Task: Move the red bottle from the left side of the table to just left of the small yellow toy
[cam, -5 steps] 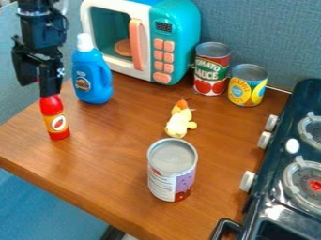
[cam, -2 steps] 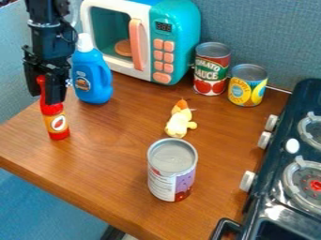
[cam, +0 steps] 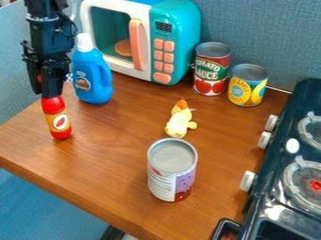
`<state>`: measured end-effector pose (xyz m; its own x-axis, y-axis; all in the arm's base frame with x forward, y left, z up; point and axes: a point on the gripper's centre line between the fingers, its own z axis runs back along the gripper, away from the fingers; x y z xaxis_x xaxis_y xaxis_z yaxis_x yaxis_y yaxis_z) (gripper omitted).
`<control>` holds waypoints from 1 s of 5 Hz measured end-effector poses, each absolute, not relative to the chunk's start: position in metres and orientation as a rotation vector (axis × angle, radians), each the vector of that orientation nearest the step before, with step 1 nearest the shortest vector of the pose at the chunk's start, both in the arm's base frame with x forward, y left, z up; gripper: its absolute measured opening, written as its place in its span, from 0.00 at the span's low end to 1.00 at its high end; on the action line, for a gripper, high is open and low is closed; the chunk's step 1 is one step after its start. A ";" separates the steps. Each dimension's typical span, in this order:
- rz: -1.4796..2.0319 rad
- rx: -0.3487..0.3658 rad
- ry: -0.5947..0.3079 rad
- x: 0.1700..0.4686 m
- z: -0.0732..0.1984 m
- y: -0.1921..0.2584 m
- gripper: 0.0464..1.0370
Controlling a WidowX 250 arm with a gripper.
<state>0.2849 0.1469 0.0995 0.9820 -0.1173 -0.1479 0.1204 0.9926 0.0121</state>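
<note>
The gripper hangs above the counter, at the red bottle's neck; whether it is clenched or released, I cannot tell. Well to its right in view is the stove; nearer, the toy microwave. The blue bottle stands just beside it. The red bottle is directly below, nearly upright, its long axis roughly in line with the gripper. The yellow toy lies well apart.

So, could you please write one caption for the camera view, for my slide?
Black gripper at the top of a red bottle, near a blue bottle and a toy microwave.
</note>
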 end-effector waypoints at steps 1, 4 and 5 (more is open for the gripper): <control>-0.154 -0.006 0.098 0.298 0.110 0.141 0.33; -0.465 -0.097 0.126 0.373 0.095 0.037 0.33; -0.449 -0.075 0.115 0.389 0.093 0.039 0.33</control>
